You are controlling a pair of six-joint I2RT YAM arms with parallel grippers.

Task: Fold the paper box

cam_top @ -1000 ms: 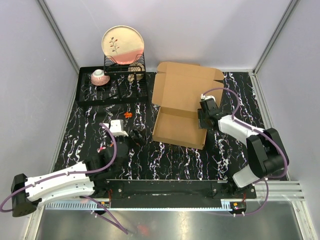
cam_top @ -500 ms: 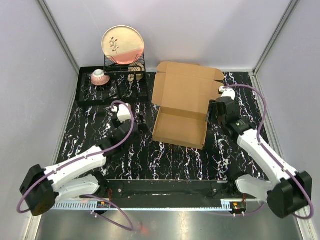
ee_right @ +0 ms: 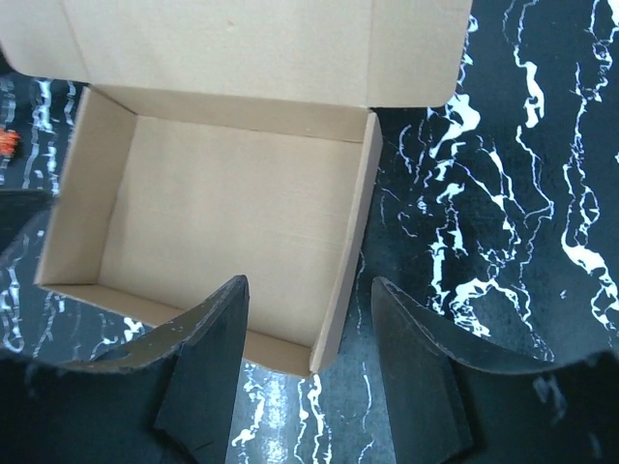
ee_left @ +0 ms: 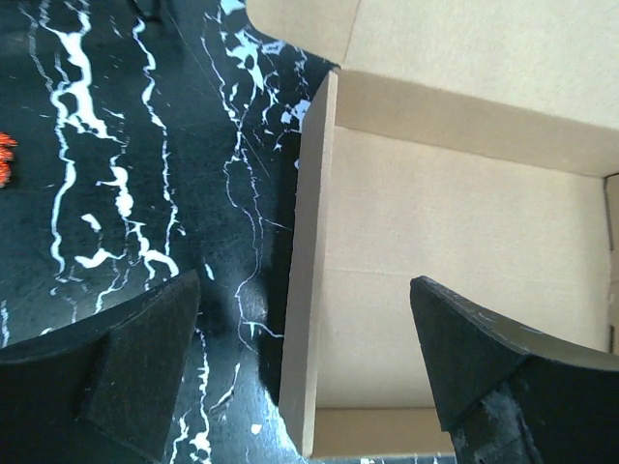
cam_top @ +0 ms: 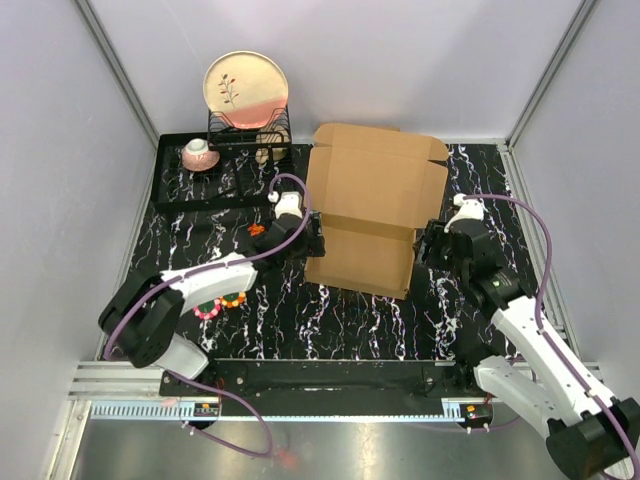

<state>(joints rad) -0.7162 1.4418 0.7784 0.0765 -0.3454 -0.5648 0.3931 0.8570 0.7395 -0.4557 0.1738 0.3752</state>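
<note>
Left side first: over the last second the left tool (cam_top: 308,238) has swung out from near its base. It's now at the left wall of the paper box (cam_top: 362,215), jaws wide apart and straddling that wall in the wrist view. The box sits mid-table (cam_top: 340,322), tray already formed, lid open and leaning back. The right tool (cam_top: 430,245) is at the right wall, jaws apart too, nothing clamped, though I can't tell if it brushes the cardboard. With both sides covered now, gripping the side walls is probably next.
</note>
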